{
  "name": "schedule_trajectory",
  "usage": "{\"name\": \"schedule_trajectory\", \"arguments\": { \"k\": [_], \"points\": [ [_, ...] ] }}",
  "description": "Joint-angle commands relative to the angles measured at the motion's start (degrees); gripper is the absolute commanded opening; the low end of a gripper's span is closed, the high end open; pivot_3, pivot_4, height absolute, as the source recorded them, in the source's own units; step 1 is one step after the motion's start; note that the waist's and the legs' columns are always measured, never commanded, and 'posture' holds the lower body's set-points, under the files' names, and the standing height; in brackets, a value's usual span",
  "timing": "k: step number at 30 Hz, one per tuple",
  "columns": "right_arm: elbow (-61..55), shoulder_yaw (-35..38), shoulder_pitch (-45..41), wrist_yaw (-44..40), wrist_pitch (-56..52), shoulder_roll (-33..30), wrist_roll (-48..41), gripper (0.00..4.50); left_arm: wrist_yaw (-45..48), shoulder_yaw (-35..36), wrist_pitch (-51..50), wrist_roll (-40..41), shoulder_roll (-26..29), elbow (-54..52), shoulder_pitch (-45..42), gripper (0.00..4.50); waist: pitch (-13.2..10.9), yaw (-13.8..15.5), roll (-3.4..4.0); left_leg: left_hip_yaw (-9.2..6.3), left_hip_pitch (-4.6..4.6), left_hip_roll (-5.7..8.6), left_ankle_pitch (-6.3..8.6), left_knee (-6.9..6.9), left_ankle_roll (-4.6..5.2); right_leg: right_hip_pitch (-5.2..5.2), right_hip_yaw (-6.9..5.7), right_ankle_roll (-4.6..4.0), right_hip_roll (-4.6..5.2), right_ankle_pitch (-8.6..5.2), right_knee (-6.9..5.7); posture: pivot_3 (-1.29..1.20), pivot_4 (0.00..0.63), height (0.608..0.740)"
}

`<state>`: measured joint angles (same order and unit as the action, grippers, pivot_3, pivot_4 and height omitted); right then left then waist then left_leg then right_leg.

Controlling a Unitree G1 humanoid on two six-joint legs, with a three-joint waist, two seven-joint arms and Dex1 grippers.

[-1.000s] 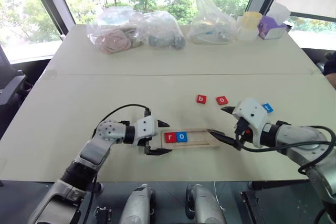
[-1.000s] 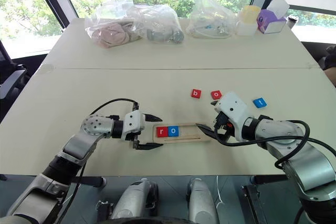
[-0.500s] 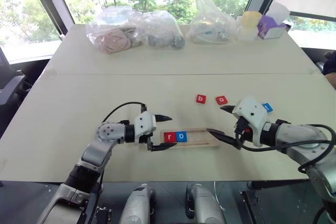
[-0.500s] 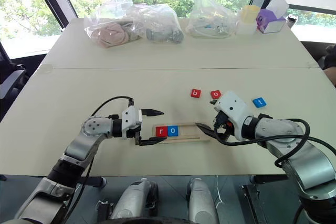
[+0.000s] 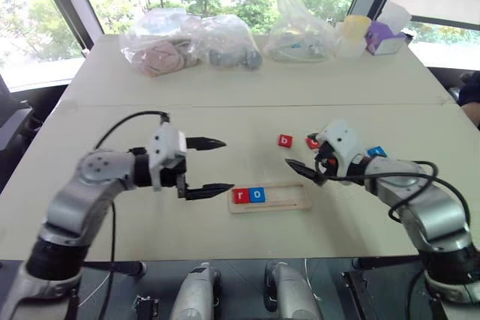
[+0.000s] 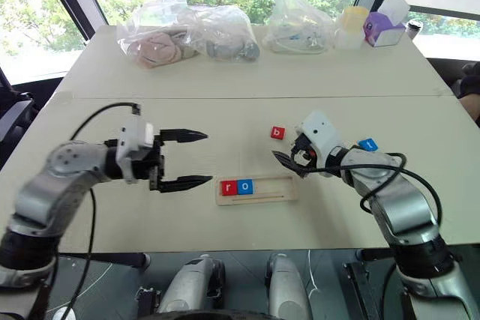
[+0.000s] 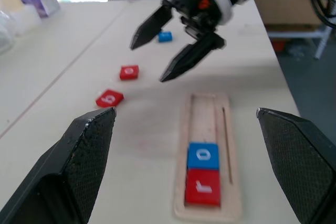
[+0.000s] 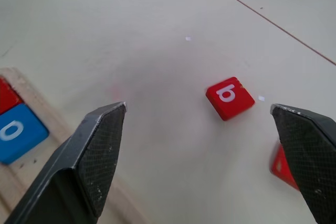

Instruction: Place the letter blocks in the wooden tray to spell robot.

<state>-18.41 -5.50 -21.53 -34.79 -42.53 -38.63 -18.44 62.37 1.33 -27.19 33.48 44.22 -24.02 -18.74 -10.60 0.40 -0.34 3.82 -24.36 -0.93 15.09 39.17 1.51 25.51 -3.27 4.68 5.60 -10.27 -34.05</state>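
Observation:
The wooden tray (image 5: 289, 198) lies near the table's front, with a red r block (image 5: 240, 196) and a blue o block (image 5: 257, 195) at its left end. Beyond the tray, a red b block (image 5: 285, 141), a red block (image 5: 312, 142) partly behind my right gripper, and a blue block (image 5: 376, 152) lie loose on the table. My left gripper (image 5: 214, 164) hangs open above the table, left of the tray, holding nothing. My right gripper (image 5: 300, 152) is open and empty, above the table near the b block (image 8: 229, 98) and the tray's right end.
Clear plastic bags (image 5: 187, 41) with items, a yellow cup (image 5: 358, 29) and a purple box (image 5: 382, 37) line the table's far edge. A seam crosses the table (image 5: 150, 125) beyond the blocks. Bare tabletop lies left of the tray and between it and the bags.
My left gripper has risen and drawn left, away from the tray's left end. My right gripper has moved from the tray's right end toward the loose red blocks.

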Motion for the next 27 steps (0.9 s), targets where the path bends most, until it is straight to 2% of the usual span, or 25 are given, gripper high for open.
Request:
{"name": "schedule_trajectory", "arguments": {
  "k": [1,8,12,16,21,25,27],
  "points": [
    [7.93,-3.0,-5.77,-4.72,5.89,1.01,2.38,4.5,0.17,2.71,-2.99,3.6,2.09,-2.89,-0.8,4.45,-0.01,0.07,0.02,0.01,0.0,0.01,0.0,0.0,0.0,-0.01,0.0,0.0,0.0,0.0,0.01,0.0,0.15,0.74],
    [29.33,-7.11,-17.61,-13.48,18.28,3.07,7.56,4.5,-2.73,3.76,-3.49,3.63,2.25,-4.36,0.52,4.45,-0.03,0.05,0.0,0.03,-0.01,0.06,-0.01,0.0,0.0,-0.03,0.01,-0.01,0.0,0.01,0.02,0.0,0.15,0.74],
    [40.81,-7.78,-22.52,-12.71,21.08,4.76,12.03,4.5,-4.71,4.23,-3.79,3.7,2.26,-5.81,1.43,4.45,-0.03,-0.11,0.0,0.03,0.0,0.07,-0.02,0.0,0.0,-0.03,0.01,-0.01,-0.04,0.02,-0.03,0.0,0.15,0.74],
    [37.35,-5.13,-20.7,-14.71,18.23,6.14,9.02,4.5,-6.44,3.82,-3.6,3.44,1.91,-7.15,2.98,4.45,-0.04,-0.13,0.0,0.05,-0.01,0.06,-0.02,-0.03,-0.01,-0.03,0.02,0.0,-0.04,0.02,-0.03,0.0,0.15,0.74],
    [33.7,-3.51,-18.39,-12.86,14.38,7.48,8.38,4.5,-7.74,3.38,-3.85,3.95,1.6,-8.15,3.65,4.45,-0.04,-0.13,0.01,0.04,0.01,0.04,-0.04,-0.02,-0.03,-0.03,0.02,0.0,-0.03,0.03,-0.06,0.0,0.15,0.74],
    [33.82,-3.03,-17.57,-8.61,12.44,8.89,10.2,4.5,-7.38,2.92,-3.23,3.53,1.79,-7.65,3.47,4.45,-0.04,-0.16,0.02,0.04,0.04,0.04,-0.04,-0.01,-0.05,-0.04,0.02,-0.01,-0.03,0.03,-0.07,0.0,0.15,0.74],
    [33.22,-1.6,-17.67,-4.27,7.85,10.72,10.04,4.5,-7.27,2.46,-2.8,3.04,1.65,-7.33,3.17,4.45,-0.04,-0.19,0.02,0.04,0.04,0.04,-0.04,-0.02,-0.05,-0.04,0.02,-0.01,-0.03,0.03,-0.07,0.0,0.15,0.74]
  ]
}}
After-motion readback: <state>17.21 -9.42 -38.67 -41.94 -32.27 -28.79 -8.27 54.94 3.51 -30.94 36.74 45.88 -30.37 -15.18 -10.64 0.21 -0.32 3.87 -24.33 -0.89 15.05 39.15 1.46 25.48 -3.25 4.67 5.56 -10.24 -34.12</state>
